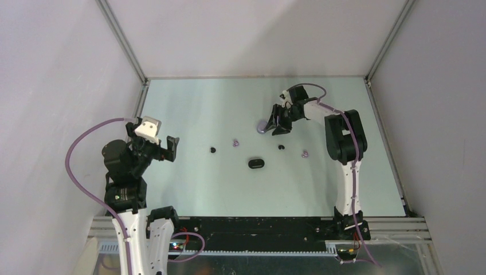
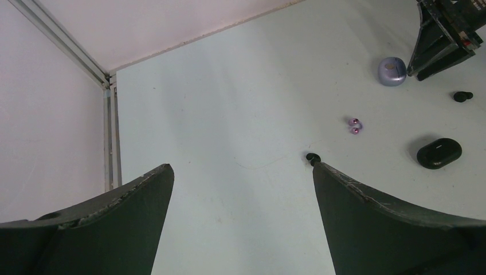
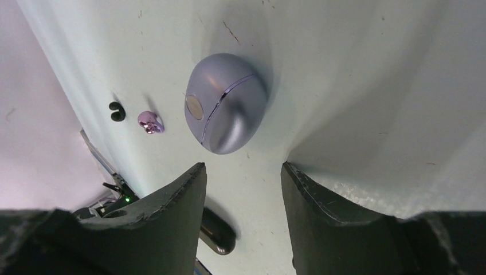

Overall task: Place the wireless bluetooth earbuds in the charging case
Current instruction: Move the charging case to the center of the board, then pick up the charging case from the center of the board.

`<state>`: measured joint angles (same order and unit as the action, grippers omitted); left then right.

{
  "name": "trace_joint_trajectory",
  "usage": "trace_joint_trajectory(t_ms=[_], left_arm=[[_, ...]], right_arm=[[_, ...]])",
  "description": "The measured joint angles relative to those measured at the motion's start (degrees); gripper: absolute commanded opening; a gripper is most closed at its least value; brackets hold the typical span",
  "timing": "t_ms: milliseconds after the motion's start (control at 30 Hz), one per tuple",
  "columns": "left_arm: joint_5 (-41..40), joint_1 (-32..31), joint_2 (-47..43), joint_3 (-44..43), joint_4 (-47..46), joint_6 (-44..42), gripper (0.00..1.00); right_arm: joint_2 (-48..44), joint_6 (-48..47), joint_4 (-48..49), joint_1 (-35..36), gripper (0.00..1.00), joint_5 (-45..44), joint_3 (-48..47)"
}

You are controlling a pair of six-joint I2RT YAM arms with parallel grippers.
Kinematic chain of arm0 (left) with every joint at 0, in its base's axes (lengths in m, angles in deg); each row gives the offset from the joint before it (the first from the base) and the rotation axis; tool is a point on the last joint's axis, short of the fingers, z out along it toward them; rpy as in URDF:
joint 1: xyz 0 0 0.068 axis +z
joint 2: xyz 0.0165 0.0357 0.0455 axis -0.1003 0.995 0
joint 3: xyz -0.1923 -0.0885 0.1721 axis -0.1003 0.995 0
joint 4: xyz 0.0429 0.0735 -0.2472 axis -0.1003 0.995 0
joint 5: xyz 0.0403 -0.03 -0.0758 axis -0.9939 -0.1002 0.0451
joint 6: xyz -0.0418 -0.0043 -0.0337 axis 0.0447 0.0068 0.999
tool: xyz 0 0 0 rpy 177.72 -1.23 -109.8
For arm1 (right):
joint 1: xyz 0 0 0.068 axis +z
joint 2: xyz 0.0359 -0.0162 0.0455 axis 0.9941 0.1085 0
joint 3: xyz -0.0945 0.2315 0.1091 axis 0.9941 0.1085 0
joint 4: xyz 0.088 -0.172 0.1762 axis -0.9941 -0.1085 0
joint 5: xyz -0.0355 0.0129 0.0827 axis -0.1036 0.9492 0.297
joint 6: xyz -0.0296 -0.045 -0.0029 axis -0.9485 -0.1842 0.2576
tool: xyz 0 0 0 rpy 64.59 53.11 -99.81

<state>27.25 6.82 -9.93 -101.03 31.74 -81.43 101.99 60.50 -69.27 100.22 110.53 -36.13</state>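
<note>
The lilac case (image 3: 226,103) is found just ahead of the right gripper (image 3: 242,167), long side pointed at the gap; the fingers (image 3: 172,197) are held apart, empty.

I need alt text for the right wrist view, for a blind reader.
A closed lilac case lies on the pale table, just beyond the open right gripper. Left of it in the picture lie a lilac earbud and a black earbud.

A pale green desk (image 1: 189,189) sits boxed in by plain white walls (image 1: 252,34) along its left, far and right edges; metal posts (image 1: 122,40) rise from both far corners.
</note>
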Motion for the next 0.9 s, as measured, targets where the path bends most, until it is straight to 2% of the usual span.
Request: trace_joint_trajectory(t_ms=[267, 900], left_arm=[[0.00, 0.00, 0.00, 0.00, -0.02, 0.00, 0.99], [-0.07, 0.04, 0.81, 0.96, -0.35, 0.00, 0.99]], right_arm=[[0.17, 2.97, 2.97, 0.50, 0.57, 0.31, 0.50], [7.69, 2.23, 0.15, 0.74, 0.56, 1.27, -11.91]])
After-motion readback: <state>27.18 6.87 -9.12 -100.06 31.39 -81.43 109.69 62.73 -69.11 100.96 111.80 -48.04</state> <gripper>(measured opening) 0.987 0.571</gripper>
